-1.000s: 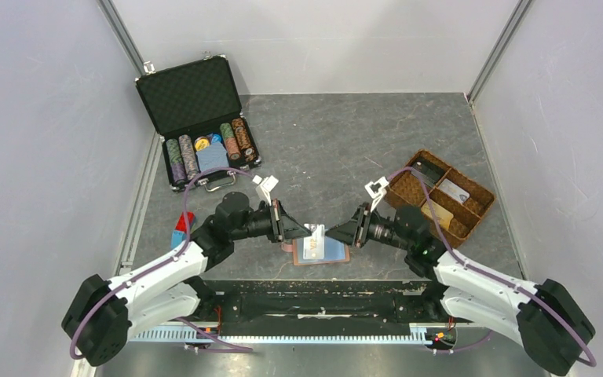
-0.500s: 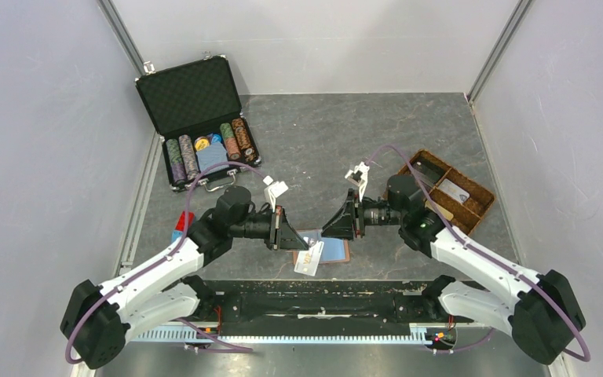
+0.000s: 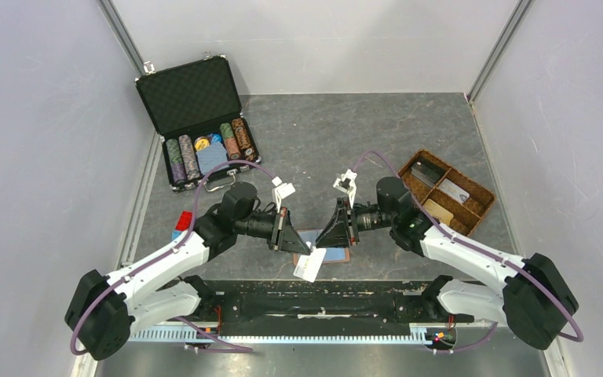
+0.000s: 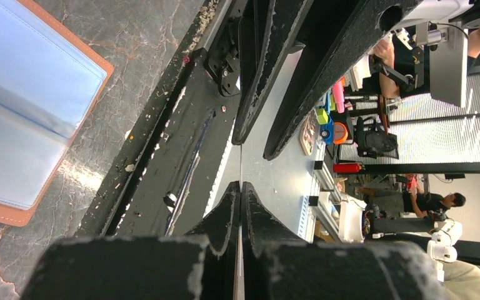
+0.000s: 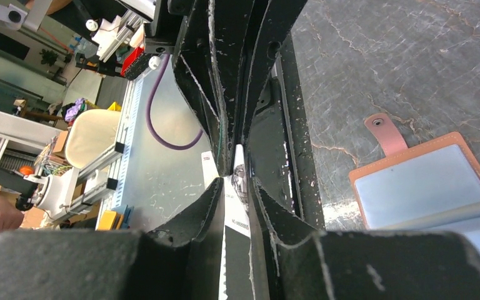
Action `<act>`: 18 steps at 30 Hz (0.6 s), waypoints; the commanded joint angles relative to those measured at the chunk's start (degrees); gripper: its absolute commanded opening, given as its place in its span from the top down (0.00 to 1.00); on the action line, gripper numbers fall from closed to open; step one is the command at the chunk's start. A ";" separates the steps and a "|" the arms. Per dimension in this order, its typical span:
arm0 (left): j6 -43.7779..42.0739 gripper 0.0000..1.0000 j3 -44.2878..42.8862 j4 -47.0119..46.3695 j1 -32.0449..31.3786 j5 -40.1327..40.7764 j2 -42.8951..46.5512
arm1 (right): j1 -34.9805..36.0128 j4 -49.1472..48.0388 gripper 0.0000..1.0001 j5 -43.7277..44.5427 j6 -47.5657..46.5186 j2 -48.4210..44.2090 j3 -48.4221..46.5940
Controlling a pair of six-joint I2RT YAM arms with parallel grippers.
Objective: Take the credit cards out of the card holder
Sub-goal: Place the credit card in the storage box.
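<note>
1. Pretty clearly a robotics lab, I'd say.
2. Grey table [image 3: 345, 133] boxed in by plain panels [image 3: 39, 118] on metal posts [image 3: 123, 35], like a test cell.
3. Left wrist camera catches someone [image 4: 434, 201] in a black shirt, coloured clutter [image 4: 331, 122], plus what looks like another white robot arm [image 4: 441, 234].
4. Right wrist one shows aluminium rails [image 5: 100, 164] and a loose purple cable [image 5: 152, 119].

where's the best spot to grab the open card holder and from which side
Probably the snap tab, taken from the tab's own end. The card holder lies open and flat on the table, lining up, so its leather rim gives little to get under; the tab sticks out past that rim. The left gripper is shut on a white card.
</note>
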State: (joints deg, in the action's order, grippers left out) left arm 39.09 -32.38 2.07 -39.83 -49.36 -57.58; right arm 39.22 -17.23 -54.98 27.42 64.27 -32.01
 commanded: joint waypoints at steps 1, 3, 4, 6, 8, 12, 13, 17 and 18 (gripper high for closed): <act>-2.49 0.98 -2.34 -1.10 -0.09 -2.84 -0.64 | 0.76 -3.66 0.78 -1.18 0.18 0.82 0.71; -2.52 0.98 -2.20 -1.31 -0.11 -2.89 -0.62 | 0.76 -3.99 0.79 -1.09 0.25 0.98 1.06; -2.51 0.98 -2.18 -1.36 -0.07 -2.84 -0.59 | 0.77 -3.95 0.81 -0.82 0.26 1.06 1.20; -2.47 0.98 -2.22 -1.36 -0.07 -2.84 -0.66 | 0.82 -4.02 0.87 -0.24 0.24 0.84 1.40; -2.48 0.98 -2.31 -1.36 -0.07 -2.90 -0.55 | 0.78 -5.25 0.90 -0.74 0.87 0.78 1.79; -2.51 0.98 -2.41 -1.31 -0.07 -3.15 -0.27 | 0.90 -6.68 0.77 -2.10 1.50 0.77 2.65; -2.59 0.98 -2.43 -1.28 -0.07 -3.11 -0.27 | 0.86 -7.01 0.77 -2.53 1.64 0.66 2.78; -2.68 0.98 -2.50 -1.23 -0.07 -3.20 -0.46 | 0.86 -9.15 0.86 -3.07 3.21 0.09 3.62; -2.63 0.98 -2.59 -1.27 -0.07 -3.19 -0.45 | 0.90 -9.05 0.89 -2.63 3.16 -0.06 3.62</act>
State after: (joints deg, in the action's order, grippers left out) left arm 39.00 -32.51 2.07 -39.83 -50.26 -58.24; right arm 39.83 -22.20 -56.31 29.36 65.32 -28.84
